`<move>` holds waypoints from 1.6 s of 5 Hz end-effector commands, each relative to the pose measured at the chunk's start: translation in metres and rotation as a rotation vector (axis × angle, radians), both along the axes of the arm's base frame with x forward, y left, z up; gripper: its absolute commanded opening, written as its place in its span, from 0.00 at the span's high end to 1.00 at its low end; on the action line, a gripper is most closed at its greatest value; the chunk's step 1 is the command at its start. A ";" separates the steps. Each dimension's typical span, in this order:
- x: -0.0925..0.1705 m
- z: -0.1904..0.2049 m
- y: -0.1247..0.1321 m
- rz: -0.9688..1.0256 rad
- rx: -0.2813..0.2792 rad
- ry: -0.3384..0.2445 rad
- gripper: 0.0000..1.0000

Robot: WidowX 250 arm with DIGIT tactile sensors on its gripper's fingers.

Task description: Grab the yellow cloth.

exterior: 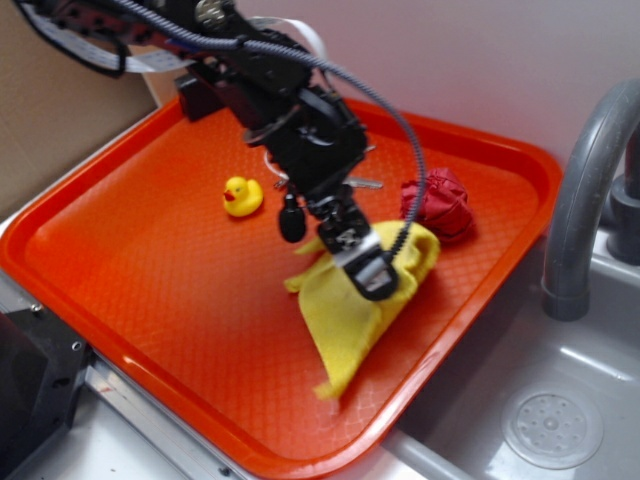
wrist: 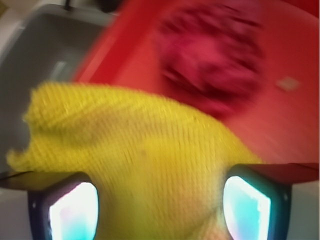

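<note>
The yellow cloth (exterior: 365, 310) lies near the right side of the orange tray (exterior: 130, 280). It is pulled up into a tent shape under my gripper (exterior: 340, 255). In the wrist view the yellow cloth (wrist: 145, 150) fills the whole gap between the two fingers of my gripper (wrist: 160, 210), and its weave bunches toward the right finger (wrist: 247, 210). The jaws are open around a fold of the cloth. One corner of the cloth hangs toward the tray's front edge.
A small yellow rubber duck (exterior: 242, 196) stands left of the gripper. A dark red cloth ball (exterior: 438, 203) sits just behind the yellow cloth, touching or almost touching it. A grey sink (exterior: 560, 420) with a tap (exterior: 580, 200) lies right of the tray.
</note>
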State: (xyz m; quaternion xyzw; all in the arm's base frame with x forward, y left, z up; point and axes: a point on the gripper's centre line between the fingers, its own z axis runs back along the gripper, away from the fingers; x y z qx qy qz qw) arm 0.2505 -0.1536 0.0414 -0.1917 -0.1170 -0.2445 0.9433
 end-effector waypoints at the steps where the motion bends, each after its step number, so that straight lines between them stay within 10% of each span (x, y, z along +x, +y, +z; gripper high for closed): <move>1: 0.001 0.032 -0.034 -0.139 0.009 -0.071 0.00; 4: -0.025 0.003 -0.026 -0.138 0.127 0.045 0.00; 5: -0.030 -0.007 -0.018 -0.123 0.126 0.066 0.33; 6: -0.033 -0.007 -0.009 -0.075 0.174 0.096 1.00; 8: -0.042 0.014 -0.003 -0.012 0.228 0.056 1.00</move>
